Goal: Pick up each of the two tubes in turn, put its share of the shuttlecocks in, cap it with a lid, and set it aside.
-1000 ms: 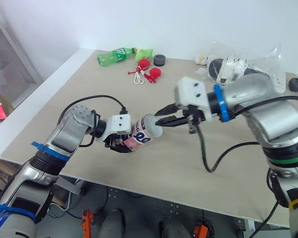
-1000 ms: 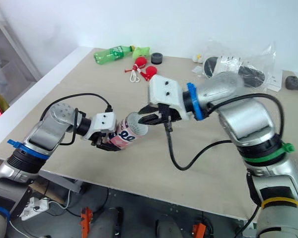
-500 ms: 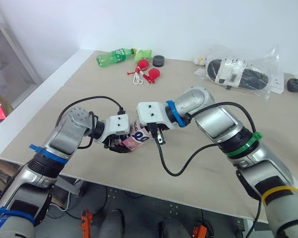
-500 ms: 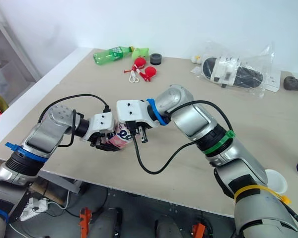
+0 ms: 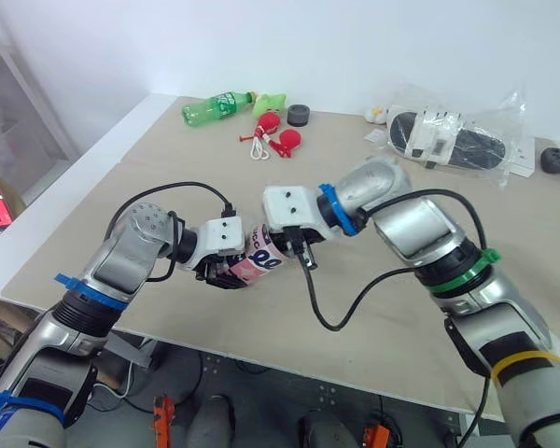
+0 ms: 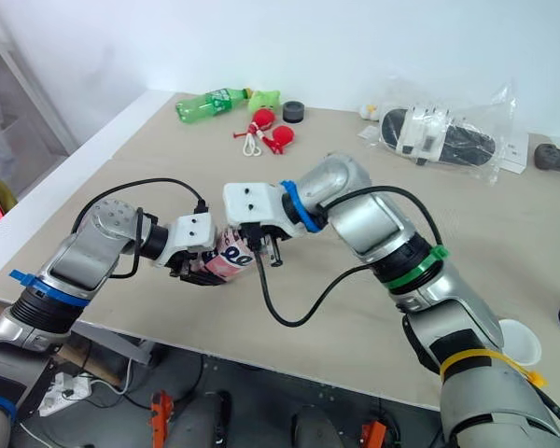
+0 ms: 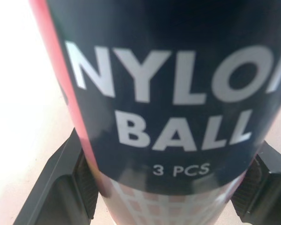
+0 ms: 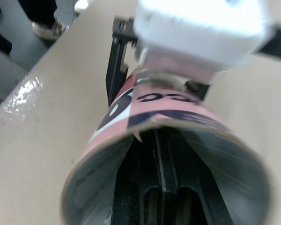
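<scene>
**Tube held in the air, right fingers poked inside**

We see the left gripper point(image 5: 222, 272) holding a tube point(image 5: 264, 257) just above the table point(image 5: 149, 159), near the front edge. Its two black fingers point(image 7: 61, 187) press on the tube from both sides. The tube is pink and dark, and in the left wrist view we can read "NYLON BALL 3 PCS" on it. It lies tilted, with its open end pointing at the right arm.

The right gripper point(image 8: 159, 154) is at that open end, and its fingers point(image 8: 140, 187) reach down inside the tube. They are pressed close together, with just a thin line between them. We cannot tell if they hold anything in there.

At the back of the table we see a green bottle point(image 5: 215, 105) lying on its side. Near it are some red things with a white cord point(image 5: 275, 131) and a small black ring point(image 5: 301, 114). A clear plastic bag point(image 5: 453, 140) lies at the back right. A white round lid point(image 6: 521, 341) sits near the front right edge, well apart from the tube.
</scene>
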Tool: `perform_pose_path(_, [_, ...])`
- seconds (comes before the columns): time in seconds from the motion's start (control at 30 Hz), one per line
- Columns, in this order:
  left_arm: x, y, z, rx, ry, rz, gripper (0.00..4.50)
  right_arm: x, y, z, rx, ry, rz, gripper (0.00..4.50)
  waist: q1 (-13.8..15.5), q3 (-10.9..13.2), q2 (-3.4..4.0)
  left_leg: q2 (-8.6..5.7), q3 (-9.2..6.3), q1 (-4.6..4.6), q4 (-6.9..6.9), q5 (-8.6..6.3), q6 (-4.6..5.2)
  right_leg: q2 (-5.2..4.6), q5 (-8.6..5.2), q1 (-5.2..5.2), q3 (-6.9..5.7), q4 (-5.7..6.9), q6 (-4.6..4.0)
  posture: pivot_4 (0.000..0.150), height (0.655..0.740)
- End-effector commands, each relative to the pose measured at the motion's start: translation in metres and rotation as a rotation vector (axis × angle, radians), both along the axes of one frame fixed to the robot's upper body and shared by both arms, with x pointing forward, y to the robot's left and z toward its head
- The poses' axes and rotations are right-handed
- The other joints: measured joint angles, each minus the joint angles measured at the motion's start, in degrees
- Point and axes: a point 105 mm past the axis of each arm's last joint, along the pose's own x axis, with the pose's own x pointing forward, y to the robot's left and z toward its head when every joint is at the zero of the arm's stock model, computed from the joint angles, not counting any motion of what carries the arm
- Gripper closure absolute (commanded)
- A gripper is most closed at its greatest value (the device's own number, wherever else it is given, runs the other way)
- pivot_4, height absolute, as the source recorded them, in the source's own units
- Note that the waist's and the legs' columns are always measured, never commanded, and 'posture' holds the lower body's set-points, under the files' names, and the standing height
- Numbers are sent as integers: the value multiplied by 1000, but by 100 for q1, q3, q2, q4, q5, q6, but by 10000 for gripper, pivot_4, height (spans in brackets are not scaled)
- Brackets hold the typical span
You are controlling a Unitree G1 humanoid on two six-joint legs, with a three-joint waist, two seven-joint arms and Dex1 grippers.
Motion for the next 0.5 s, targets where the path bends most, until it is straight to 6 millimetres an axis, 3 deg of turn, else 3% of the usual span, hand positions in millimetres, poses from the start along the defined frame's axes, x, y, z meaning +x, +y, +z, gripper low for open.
perform_pose_path(0.03, [-9, -10, -23, 22, 76, -37, 14590, -9, -6, 30, 67, -45, 25, 44654, 0, 0, 0, 0, 0, 0, 0, 0, 0, 0, 0, 0, 0, 0, 0, 1500, 7400])
perform_pose_path(0.23, [-8, -10, -22, 23, 72, -35, 14590, -10, -21, 37, 78, -48, -6, 44654, -1, 1, 0, 1, 2, 0, 1, 0, 0, -1, -13, -2, 1, 0, -22, 1500, 7400])
perform_pose_path(0.4, [-4, -13, -16, -13, 51, -28, 14590, -14, -47, 60, 155, -53, -48, 44654, 4, 2, -1, -2, 4, -4, 2, 0, 0, -8, -14, -1, -1, -1, -22, 1500, 7400])
perform_pose_path(0.5, [-4, -13, -12, -29, 49, -24, 14590, -17, -62, 62, 163, -38, -72, 44654, 7, 3, -3, -5, 7, -13, 2, 0, 0, -16, -17, -1, -7, -5, -17, 1500, 7400])
